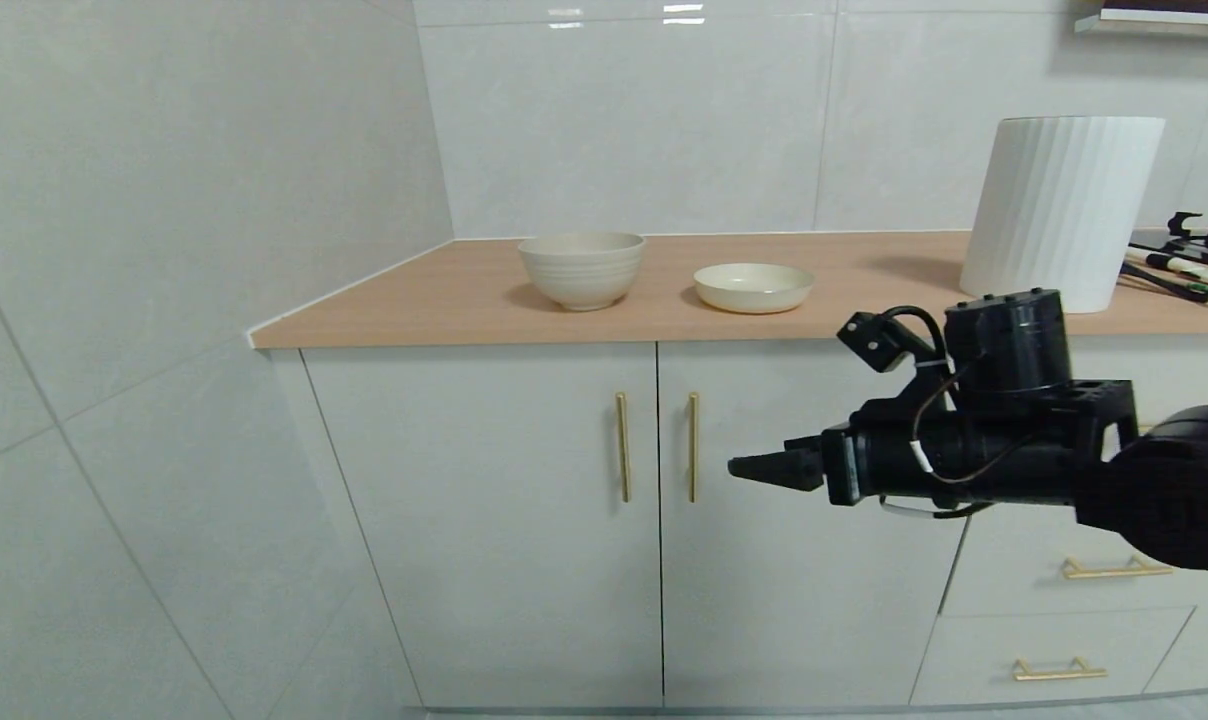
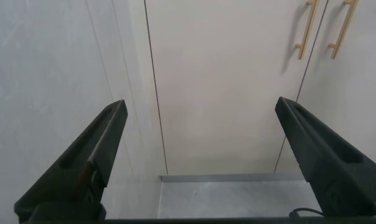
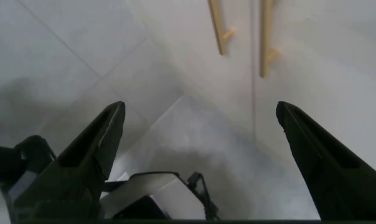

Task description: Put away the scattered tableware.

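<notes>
A deep beige bowl (image 1: 581,268) and a shallow cream dish (image 1: 753,287) stand side by side on the wooden countertop (image 1: 444,300). My right gripper (image 1: 756,467) hangs below the counter's edge, in front of the white cabinet doors, pointing left toward the gold handles (image 1: 622,447). In the right wrist view this gripper (image 3: 200,106) is open, with nothing between its fingers (image 3: 91,155). My left gripper (image 2: 200,104) is also open and holds nothing; it faces the lower part of a cabinet door (image 2: 225,93) and the floor.
A tall white ribbed container (image 1: 1064,210) stands at the counter's right, with dark utensils (image 1: 1184,265) beside it. Tiled walls close off the left side and the back. Drawers with gold pulls (image 1: 1114,570) sit at the lower right.
</notes>
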Tool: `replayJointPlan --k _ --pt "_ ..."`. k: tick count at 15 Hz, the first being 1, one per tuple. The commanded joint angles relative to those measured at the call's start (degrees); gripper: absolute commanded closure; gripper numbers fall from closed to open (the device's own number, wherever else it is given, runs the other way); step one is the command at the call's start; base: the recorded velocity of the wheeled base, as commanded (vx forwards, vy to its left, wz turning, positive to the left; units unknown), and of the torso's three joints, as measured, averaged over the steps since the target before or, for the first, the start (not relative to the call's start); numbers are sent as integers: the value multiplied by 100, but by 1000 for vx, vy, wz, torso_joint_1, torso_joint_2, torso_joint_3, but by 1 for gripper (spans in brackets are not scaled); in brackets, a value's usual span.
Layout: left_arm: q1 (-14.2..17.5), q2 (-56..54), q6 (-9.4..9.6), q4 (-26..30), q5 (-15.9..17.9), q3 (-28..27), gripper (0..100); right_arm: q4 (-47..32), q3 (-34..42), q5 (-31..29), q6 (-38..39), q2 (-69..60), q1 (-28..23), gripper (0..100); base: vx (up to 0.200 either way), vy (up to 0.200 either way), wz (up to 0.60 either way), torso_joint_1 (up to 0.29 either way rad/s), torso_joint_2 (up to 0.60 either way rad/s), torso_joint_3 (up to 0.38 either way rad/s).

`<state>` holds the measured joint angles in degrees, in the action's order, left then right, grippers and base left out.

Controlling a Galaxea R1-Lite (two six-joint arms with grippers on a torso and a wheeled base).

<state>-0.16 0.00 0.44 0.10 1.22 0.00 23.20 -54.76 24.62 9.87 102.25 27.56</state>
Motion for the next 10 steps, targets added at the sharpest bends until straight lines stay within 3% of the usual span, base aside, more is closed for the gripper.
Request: replayJointPlan --k 1,4,10 --pt "7 0 0 -1 1 0 0 0 -711 86 129 910 83 0 0 0 0 0 0 0" --pt "-2 0 0 -1 1 0 0 44 -984 69 428 1218 127 0 0 0 0 0 0 0" --pt "7 0 0 -1 1 0 0 906 -1072 -107 463 1851 232 0 0 0 0 0 0 0"
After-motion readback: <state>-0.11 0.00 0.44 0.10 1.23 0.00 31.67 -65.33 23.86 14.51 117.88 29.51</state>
